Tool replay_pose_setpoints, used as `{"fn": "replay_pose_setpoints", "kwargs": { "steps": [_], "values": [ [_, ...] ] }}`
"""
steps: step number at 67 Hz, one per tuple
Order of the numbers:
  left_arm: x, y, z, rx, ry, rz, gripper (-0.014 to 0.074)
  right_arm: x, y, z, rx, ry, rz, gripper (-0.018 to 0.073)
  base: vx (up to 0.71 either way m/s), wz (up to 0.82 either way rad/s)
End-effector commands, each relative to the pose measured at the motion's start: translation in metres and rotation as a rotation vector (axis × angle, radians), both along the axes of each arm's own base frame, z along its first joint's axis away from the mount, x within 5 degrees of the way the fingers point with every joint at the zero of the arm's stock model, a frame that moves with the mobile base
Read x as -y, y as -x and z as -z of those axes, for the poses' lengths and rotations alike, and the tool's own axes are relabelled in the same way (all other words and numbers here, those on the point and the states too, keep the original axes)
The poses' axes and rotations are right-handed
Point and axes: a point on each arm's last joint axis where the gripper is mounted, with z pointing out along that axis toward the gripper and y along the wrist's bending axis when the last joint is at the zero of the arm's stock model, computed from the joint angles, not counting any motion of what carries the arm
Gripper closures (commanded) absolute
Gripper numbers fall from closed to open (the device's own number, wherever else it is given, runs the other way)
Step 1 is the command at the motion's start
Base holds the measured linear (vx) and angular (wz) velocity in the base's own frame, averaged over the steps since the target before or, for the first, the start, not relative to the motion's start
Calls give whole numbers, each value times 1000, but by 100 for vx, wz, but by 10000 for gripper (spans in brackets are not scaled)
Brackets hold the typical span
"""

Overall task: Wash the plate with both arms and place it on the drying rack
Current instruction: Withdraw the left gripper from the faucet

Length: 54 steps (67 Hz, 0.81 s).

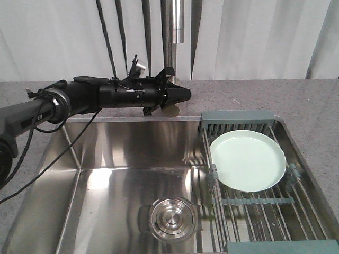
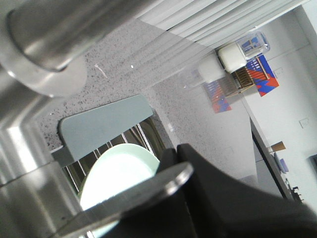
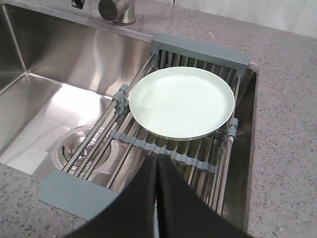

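Plate (image 1: 248, 160) is sitting flat on the drying rack (image 1: 249, 203) over the right side of your sink (image 1: 106, 174) in the front view, nothing touching it. Your left arm (image 1: 79, 100) reaches across the back edge of the sink, with its left pincer (image 1: 177, 95) right up by the faucet post (image 1: 172, 32); the fingers look close together, but honestly you can't tell from here if they're closed or gripping anything. Round steel drain (image 1: 171, 218) sits in the sink floor, left of the rack.

Left wrist view: mostly blurry faucet metal (image 2: 39, 49) up close, black pincer finger (image 2: 223, 203) at the bottom, plate and the rack's grey-green end bar (image 2: 101, 126) peeking out behind. Jaw state isn't visible here either.

Right wrist view: you're looking down on the plate, centred on the rods near the far end bar. Your right pincer (image 3: 157, 198) hangs above the near end of the rack, fingers pressed together, holding nothing. Speckled desk (image 3: 287, 124) runs along the right.
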Motion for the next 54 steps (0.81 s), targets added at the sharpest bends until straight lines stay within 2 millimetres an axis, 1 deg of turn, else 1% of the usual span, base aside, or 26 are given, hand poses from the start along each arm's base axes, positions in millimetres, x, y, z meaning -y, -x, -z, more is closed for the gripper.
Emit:
{"fn": "replay_pose_setpoints", "kwargs": {
  "steps": [1, 10, 16, 19, 28, 35, 41, 46, 50, 54],
  "values": [
    [-12, -8, -55, 56, 160, -132, 603, 0, -3, -13, 79, -15, 11, 564, 0, 0],
    [-10, 3, -71, 89, 182, -56, 603, 0, -3, -13, 79, -15, 11, 564, 0, 0],
    [-11, 11, -83, 81, 155, -24, 603, 0, -3, -13, 79, -15, 11, 564, 0, 0],
    [-14, 14, -88, 64, 120, -20, 603, 0, -3, -13, 79, -15, 11, 564, 0, 0],
    [-26, 28, -97, 58, -99, 26, 603, 0, -3, -13, 79, -15, 11, 564, 0, 0],
    [-45, 45, -114, 77, -295, 59, 603, 0, -3, -13, 79, -15, 11, 564, 0, 0],
    [-66, 62, -129, 96, -507, 61, 603, 0, -3, -13, 79, -15, 11, 564, 0, 0],
    [-86, 82, -150, 137, -679, 17, 603, 0, -3, -13, 79, -15, 11, 564, 0, 0],
    [-99, 101, -160, 164, -777, -14, 603, 0, -3, -13, 79, -15, 11, 564, 0, 0],
    [-108, 120, -168, 191, -835, -44, 603, 0, -3, -13, 82, -15, 12, 564, 0, 0]
  ]
}}
